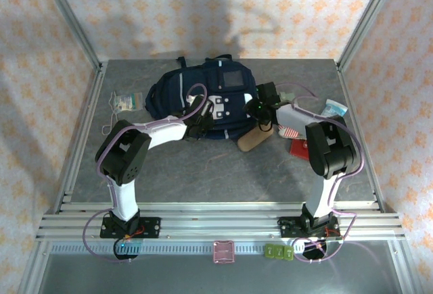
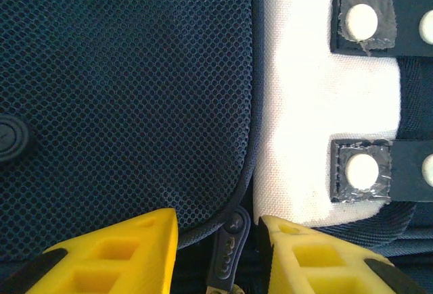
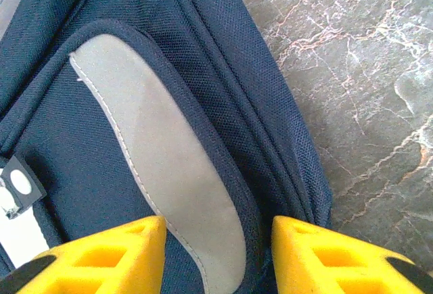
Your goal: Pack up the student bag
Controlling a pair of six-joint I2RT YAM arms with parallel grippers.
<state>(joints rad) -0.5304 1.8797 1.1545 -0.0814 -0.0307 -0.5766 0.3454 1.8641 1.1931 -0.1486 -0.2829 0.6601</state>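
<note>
The student bag (image 1: 203, 94), a navy backpack with white patches, lies flat at the back middle of the table. My left gripper (image 1: 201, 126) rests on its near left part. In the left wrist view its yellow fingers (image 2: 142, 253) stand apart on either side of a dark zipper pull (image 2: 229, 253), between the mesh panel (image 2: 122, 91) and a white patch (image 2: 304, 118). My right gripper (image 1: 260, 105) is at the bag's right edge. There its open fingers (image 3: 318, 253) straddle the navy side seam beside a grey stripe (image 3: 162, 165), with fabric between them.
A brown oval glasses case (image 1: 254, 138) lies just in front of the bag's right corner. A white box (image 1: 292, 116), a red book (image 1: 300, 147) and a blue packet (image 1: 336, 108) sit on the right. A small packet (image 1: 127, 101) lies on the left. Metal frame posts border the table.
</note>
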